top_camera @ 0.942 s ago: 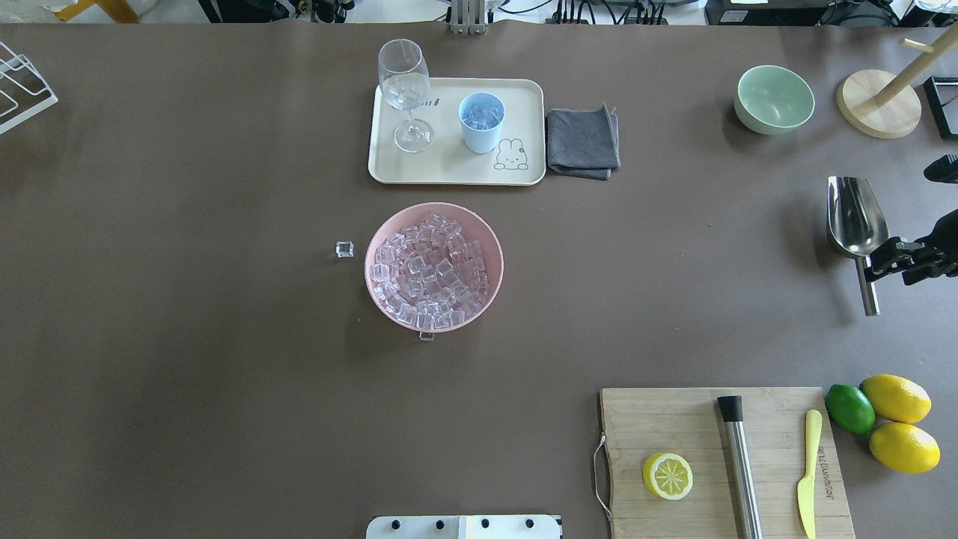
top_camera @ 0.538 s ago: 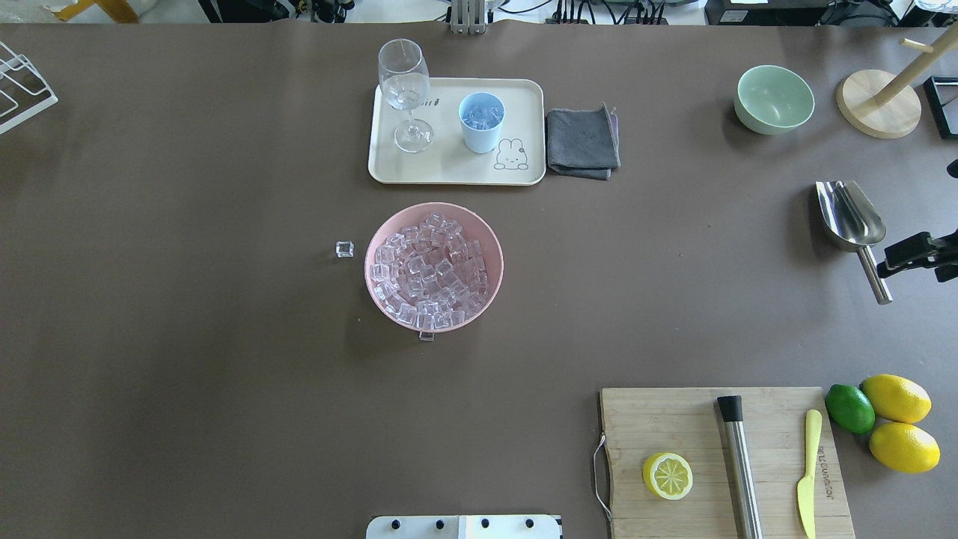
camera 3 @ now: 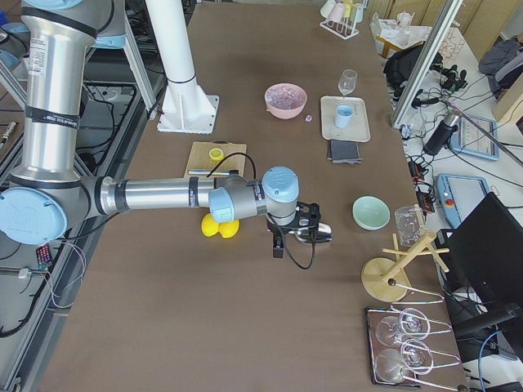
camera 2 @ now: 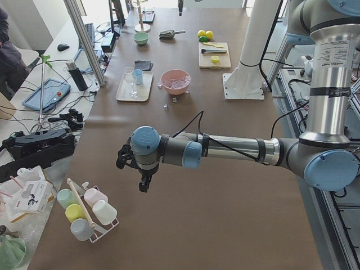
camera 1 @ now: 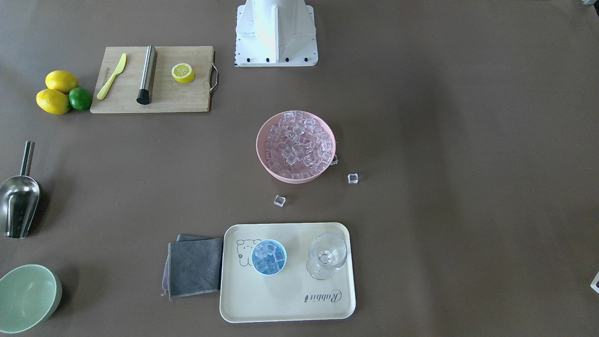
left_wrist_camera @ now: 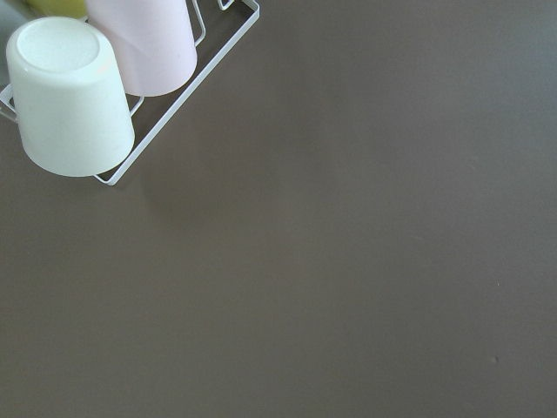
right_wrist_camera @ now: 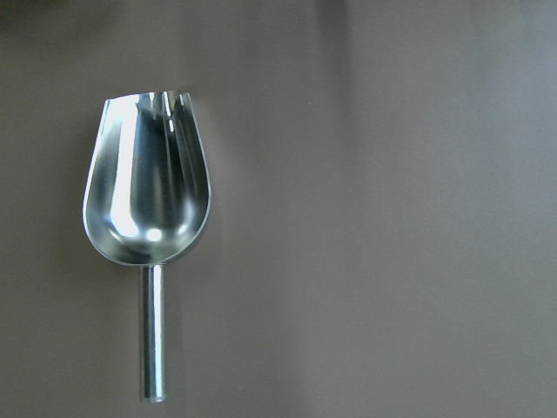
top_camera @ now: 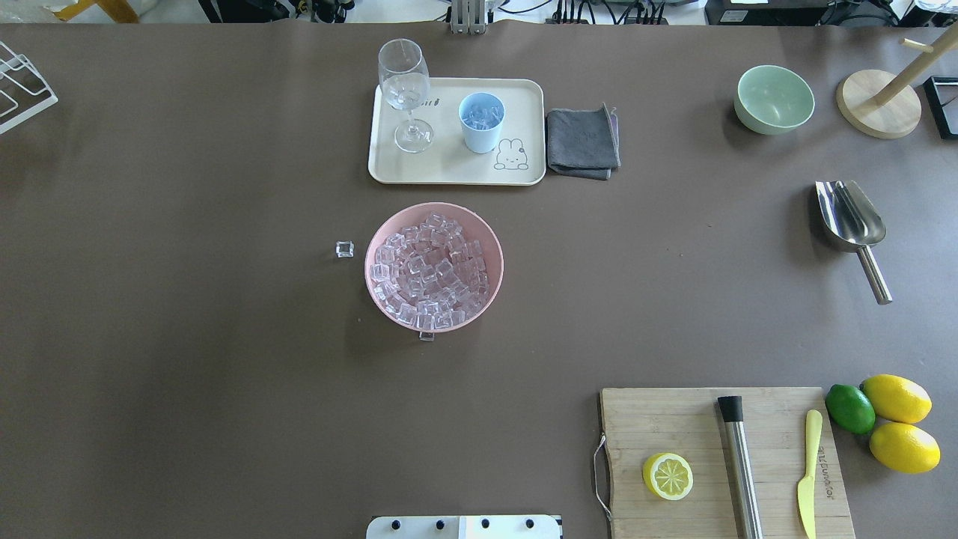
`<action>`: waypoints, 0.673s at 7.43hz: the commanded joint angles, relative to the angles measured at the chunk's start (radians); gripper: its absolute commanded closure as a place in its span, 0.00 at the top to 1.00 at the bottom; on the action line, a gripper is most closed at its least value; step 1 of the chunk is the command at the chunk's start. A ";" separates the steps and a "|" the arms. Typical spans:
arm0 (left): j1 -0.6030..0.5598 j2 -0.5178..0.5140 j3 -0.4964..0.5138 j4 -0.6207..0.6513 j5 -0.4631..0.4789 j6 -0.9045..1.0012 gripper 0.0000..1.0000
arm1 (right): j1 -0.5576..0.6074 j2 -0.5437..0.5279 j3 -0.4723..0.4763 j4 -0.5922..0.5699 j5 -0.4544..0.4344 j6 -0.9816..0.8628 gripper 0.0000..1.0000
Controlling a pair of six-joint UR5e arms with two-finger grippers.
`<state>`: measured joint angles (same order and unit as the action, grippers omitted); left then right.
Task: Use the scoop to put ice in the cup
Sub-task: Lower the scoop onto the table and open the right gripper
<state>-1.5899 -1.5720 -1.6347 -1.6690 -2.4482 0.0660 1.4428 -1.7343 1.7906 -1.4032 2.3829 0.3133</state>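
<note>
The scoop (top_camera: pixel 851 218) lies on the worktop (top_camera: pixel 224 389) with its open side up, off to the left of the right tool (camera 3: pixel 305 218), whose wrist camera looks down on it. Its long axis runs roughly toward and away from the robot. The mouth points away from the robot, and the handle points back toward it, canted a little outward to the right. In the right wrist view the mouth points up the picture and the handle down. The right tool shows only in the side view, where it overlaps the scoop. Its fingers are spread and not touching the scoop.

The cup (top_camera: pixel 481 121) stands upright on a tray (top_camera: pixel 449 168), well apart from the right tool, off toward the left arm's side and farther from the robot. Ice (camera 1: pixel 269 256) lies inside it. A glass (top_camera: pixel 405 90) stands near it on the same tray. A grey cloth (top_camera: pixel 582 142) lies just beside the tray's edge, on the side facing the right tool. A pink bowl (top_camera: pixel 497 247) heaped with more ice sits between the tray and the robot. A few loose cubes (camera 1: pixel 353 178) lie on the worktop close around the bowl.

The left tool (camera 2: pixel 122 156) hangs over bare worktop at the far left end, well apart from the scoop, cup and bowl. A wire rack (left_wrist_camera: pixel 187 91) of upturned tumblers (left_wrist_camera: pixel 70 96) stands near it. It too shows only in a side view, with its fingers spread.
</note>
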 commanded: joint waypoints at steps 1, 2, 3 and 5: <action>0.001 0.003 0.001 0.000 0.000 0.000 0.99 | 0.140 -0.014 -0.028 -0.135 -0.010 -0.213 1.00; 0.001 0.004 0.001 0.000 0.000 0.000 0.99 | 0.178 -0.022 -0.057 -0.137 -0.005 -0.297 1.00; 0.001 0.009 0.001 0.000 0.000 0.000 0.99 | 0.215 -0.049 -0.060 -0.134 0.001 -0.372 1.00; -0.008 0.020 -0.014 0.002 -0.002 0.000 0.99 | 0.220 -0.054 -0.059 -0.135 -0.008 -0.382 1.00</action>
<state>-1.5917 -1.5613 -1.6382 -1.6689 -2.4490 0.0646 1.6490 -1.7792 1.7332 -1.5367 2.3760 -0.0439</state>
